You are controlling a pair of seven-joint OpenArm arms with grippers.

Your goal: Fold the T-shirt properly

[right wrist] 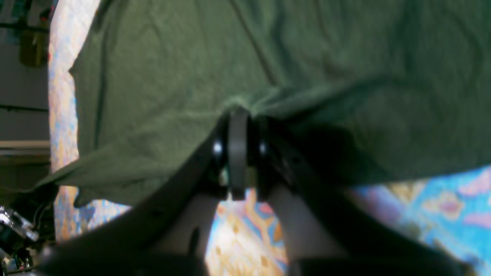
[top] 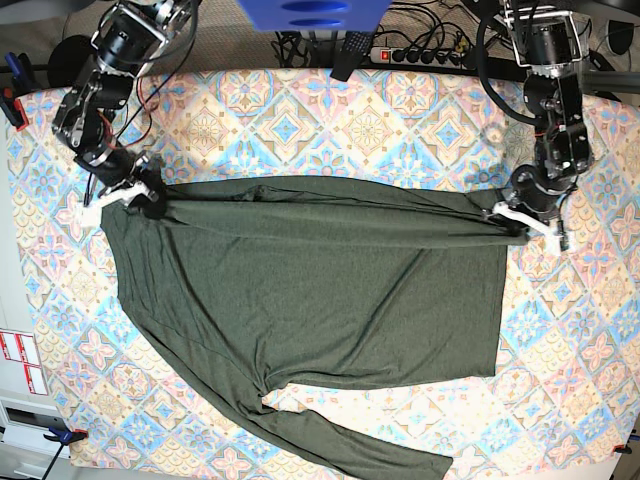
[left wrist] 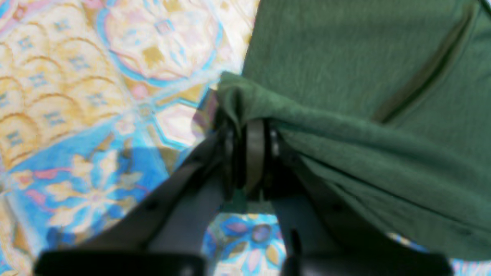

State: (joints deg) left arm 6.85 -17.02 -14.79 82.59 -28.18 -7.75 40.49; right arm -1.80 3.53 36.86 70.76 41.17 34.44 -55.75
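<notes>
I am holding the large dark heather-green long-sleeved knit T-shirt [top: 320,285] stretched across the patterned blue-and-yellow tablecloth [top: 300,120], its top edge pulled taut between both arms. The left gripper [left wrist: 251,126] is pinching a bunched corner of fabric, jaws pressed together on it; the right gripper [right wrist: 238,115] is clamping the opposite end likewise. I judge this an early spreading or first-fold step; next I should be letting go of that edge where it is. Both wrist views are blurring, and one sleeve [top: 350,445] is trailing off below.
</notes>
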